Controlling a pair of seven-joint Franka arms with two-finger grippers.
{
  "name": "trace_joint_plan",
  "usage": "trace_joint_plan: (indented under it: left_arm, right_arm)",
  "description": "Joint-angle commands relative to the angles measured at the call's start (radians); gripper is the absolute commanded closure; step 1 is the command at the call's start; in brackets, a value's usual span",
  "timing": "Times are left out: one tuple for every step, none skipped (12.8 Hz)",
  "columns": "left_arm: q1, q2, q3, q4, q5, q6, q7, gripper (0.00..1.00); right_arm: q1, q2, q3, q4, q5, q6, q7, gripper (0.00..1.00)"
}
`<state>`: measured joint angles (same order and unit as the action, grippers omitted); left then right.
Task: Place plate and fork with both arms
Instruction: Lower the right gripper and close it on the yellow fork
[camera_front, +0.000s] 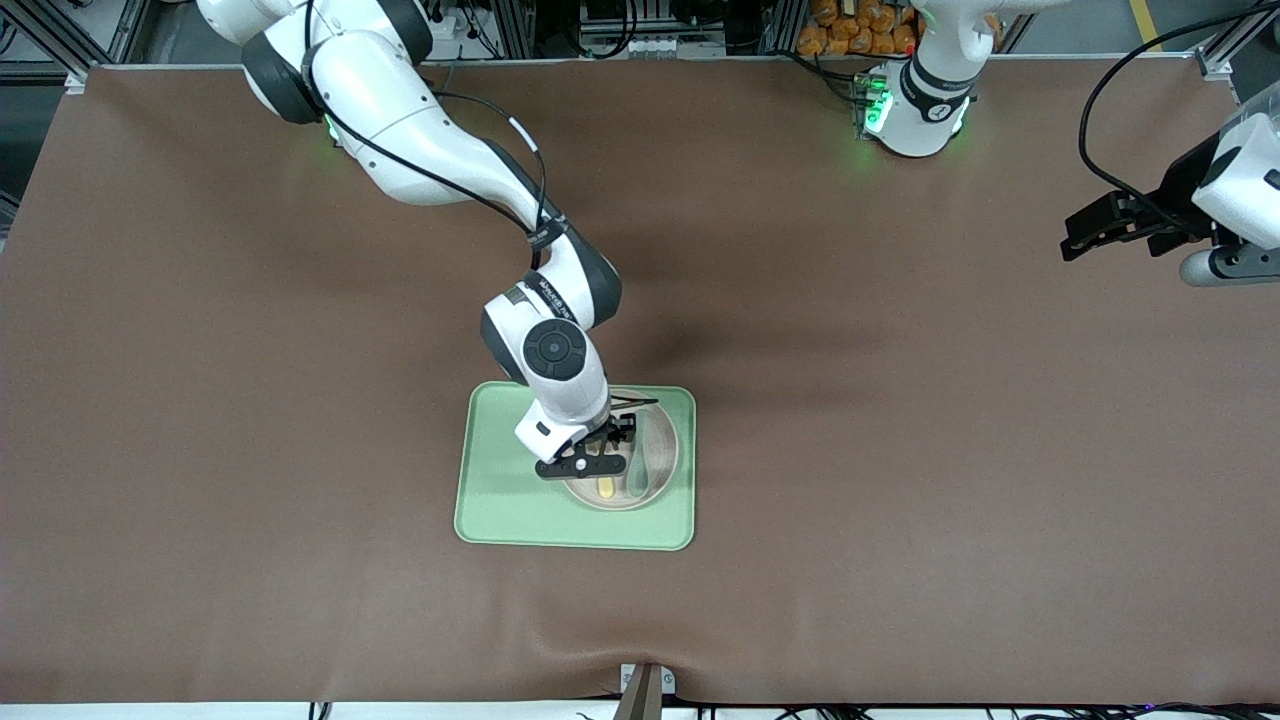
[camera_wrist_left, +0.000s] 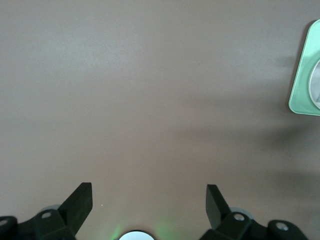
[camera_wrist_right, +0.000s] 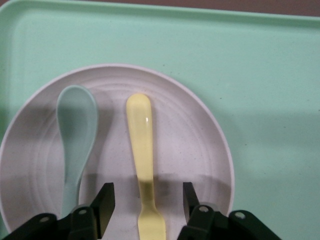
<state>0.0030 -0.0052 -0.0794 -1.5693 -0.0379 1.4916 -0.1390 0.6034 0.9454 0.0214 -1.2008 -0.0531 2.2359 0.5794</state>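
Right wrist view: right gripper (camera_wrist_right: 145, 205) open, fingers straddling the fork (camera_wrist_right: 142, 160), apparently for pickup. Fork, pale yellow smooth plastic, lies in the plate (camera_wrist_right: 200, 135), round, off-white, ridged, beside a grey-green spoon (camera_wrist_right: 76, 135). Plate sits on a green tray (camera_front: 500, 490), mid-bench. Left gripper (camera_wrist_left: 149, 200) open, waiting over bare brown bench (camera_wrist_left: 150, 100).

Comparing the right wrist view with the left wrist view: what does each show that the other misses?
Only the right wrist view shows the fork and spoon lying side by side on the plate, with the open right gripper astride the fork. Only the left wrist view shows the open left gripper over the bare brown table. Both show the green tray.
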Motion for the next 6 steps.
trace_joint_plan:
  left_arm:
    - [-0.001, -0.009, 0.0, -0.002, 0.023, -0.005, 0.019, 0.0]
    - [-0.001, -0.009, 0.0, -0.002, 0.021, -0.004, 0.019, 0.0]
    - [-0.001, -0.007, 0.0, -0.002, 0.021, -0.004, 0.018, 0.0]
    - [-0.001, -0.007, 0.0, -0.002, 0.021, -0.002, 0.019, 0.0]
    - [-0.001, -0.007, 0.0, -0.002, 0.021, -0.002, 0.019, 0.0]
    - [-0.001, -0.007, 0.0, -0.002, 0.021, -0.002, 0.019, 0.0]
  right_arm:
    - [0.013, 0.009, -0.009, 0.027, -0.051, -0.041, -0.03, 0.45]
    - [0.012, 0.013, -0.008, 0.027, -0.072, -0.065, -0.048, 0.46]
    - [0.012, 0.016, -0.009, 0.027, -0.073, -0.067, -0.05, 0.47]
    - [0.013, 0.018, -0.008, 0.027, -0.073, -0.067, -0.05, 0.5]
    - [0.013, 0.018, -0.008, 0.027, -0.071, -0.067, -0.05, 0.5]
    - [0.012, 0.019, -0.006, 0.029, -0.068, -0.064, -0.05, 0.5]
